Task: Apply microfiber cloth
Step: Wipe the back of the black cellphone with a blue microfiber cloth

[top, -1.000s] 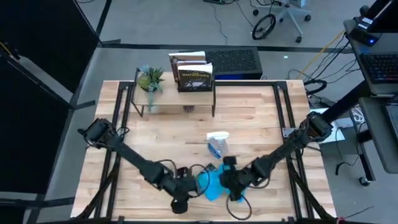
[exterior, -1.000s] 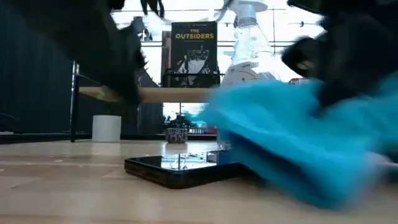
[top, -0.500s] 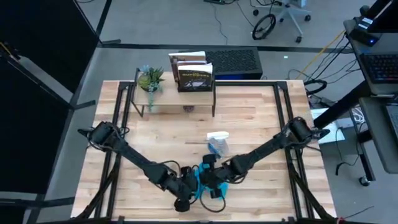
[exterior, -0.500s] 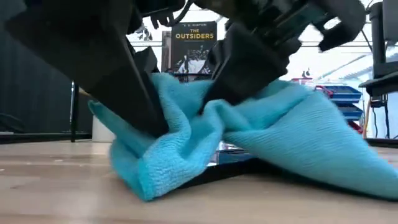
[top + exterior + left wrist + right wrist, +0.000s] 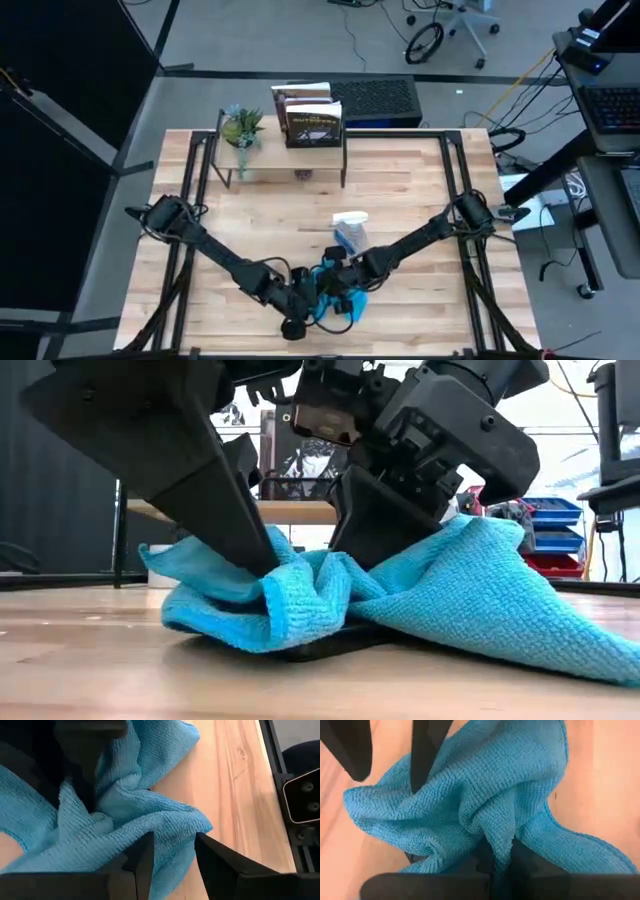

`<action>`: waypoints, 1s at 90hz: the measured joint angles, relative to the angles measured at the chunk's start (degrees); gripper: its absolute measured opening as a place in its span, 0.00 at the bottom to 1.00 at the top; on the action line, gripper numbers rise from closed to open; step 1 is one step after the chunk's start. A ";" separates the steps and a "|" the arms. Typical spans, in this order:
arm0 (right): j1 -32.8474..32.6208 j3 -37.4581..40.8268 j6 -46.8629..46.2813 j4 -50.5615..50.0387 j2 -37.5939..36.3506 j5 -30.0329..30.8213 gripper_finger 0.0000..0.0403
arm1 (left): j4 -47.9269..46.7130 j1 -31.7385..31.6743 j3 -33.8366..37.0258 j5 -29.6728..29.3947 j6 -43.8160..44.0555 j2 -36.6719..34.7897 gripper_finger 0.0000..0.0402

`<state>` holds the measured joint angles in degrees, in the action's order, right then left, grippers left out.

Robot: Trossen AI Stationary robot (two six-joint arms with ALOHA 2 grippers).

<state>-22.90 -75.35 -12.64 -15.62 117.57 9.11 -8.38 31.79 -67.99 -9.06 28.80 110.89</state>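
Observation:
The turquoise microfiber cloth lies bunched near the table's front edge, draped over a black phone. Only the phone's dark edge shows under it. My right gripper comes in from the right and is shut on a fold of the cloth. My left gripper stands at the cloth's left side. Its fingers are open, with cloth under and between them. My left gripper points down and slants in from the table's left. One fingertip sinks into the cloth's left folds. The fingers stand apart, with cloth bulging up between them. My right gripper pinches a raised ridge of the cloth between its two fingers. It slants down from the table's right. The ridge is several layers gathered together. The cloth's other parts lie slack on the phone and the table.
A small clear spray bottle stands just behind the cloth. A low shelf with books and a potted plant stands at the table's far side. Black frame rails run along the tabletop's sides.
My right gripper has carried the cloth toward the table's left and down. The cloth was lifted to the right of the bare phone. It now lies bunched over the phone and against my left gripper's finger, and the phone is nearly all covered.

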 joint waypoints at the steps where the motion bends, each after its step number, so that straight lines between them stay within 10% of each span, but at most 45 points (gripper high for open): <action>1: -0.01 -0.09 0.07 -0.20 -0.06 0.04 0.02 | 0.02 0.00 0.00 0.00 0.32 -0.01 0.31; 59: -0.04 -6.51 -0.96 -30.83 -14.78 12.01 0.02 | -0.94 1.29 -0.88 -3.75 5.24 -6.12 0.31; 90: -1.05 -4.79 -1.23 -20.54 -9.26 6.99 0.02 | 0.02 -1.38 -0.85 2.08 4.92 0.24 0.31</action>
<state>-23.94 -80.14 -13.87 -36.17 108.31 16.10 -8.36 30.41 -68.84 -6.98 33.71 111.13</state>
